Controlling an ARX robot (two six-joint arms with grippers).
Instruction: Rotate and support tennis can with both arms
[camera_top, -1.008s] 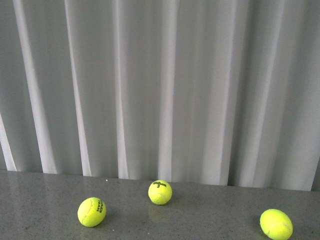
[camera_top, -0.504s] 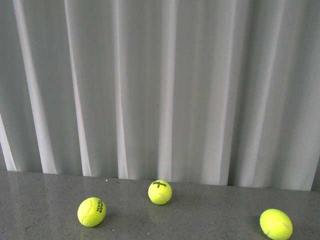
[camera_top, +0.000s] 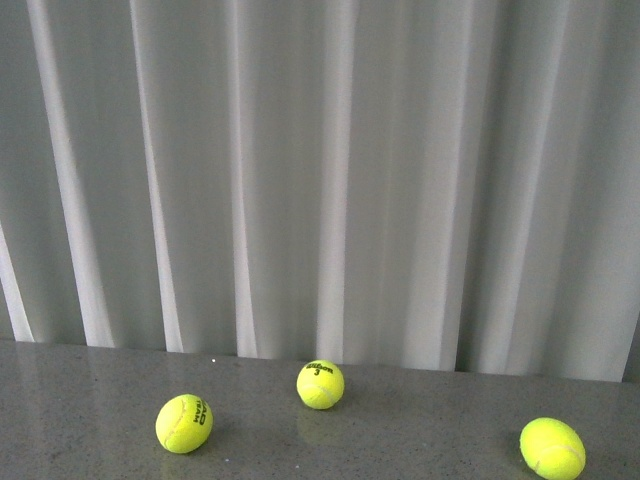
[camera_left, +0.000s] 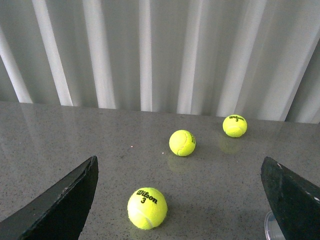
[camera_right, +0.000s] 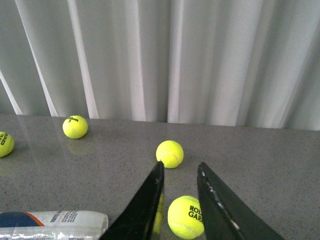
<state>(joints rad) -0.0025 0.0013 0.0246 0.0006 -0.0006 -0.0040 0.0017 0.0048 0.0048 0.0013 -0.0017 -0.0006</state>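
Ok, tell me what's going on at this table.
Nothing is being held yet. The tennis can lies on its side on the grey table, at the edge of the right wrist view. The left jaws stand wide open and the right jaws only narrowly apart, both empty, with yellow tennis balls scattered on the table beyond them. The front view shows neither arm.

Right wrist view shows four tennis balls (camera_right: 170, 153) (camera_right: 75, 126) (camera_right: 186, 216) (camera_right: 4, 144), one tennis can (camera_right: 55, 221).
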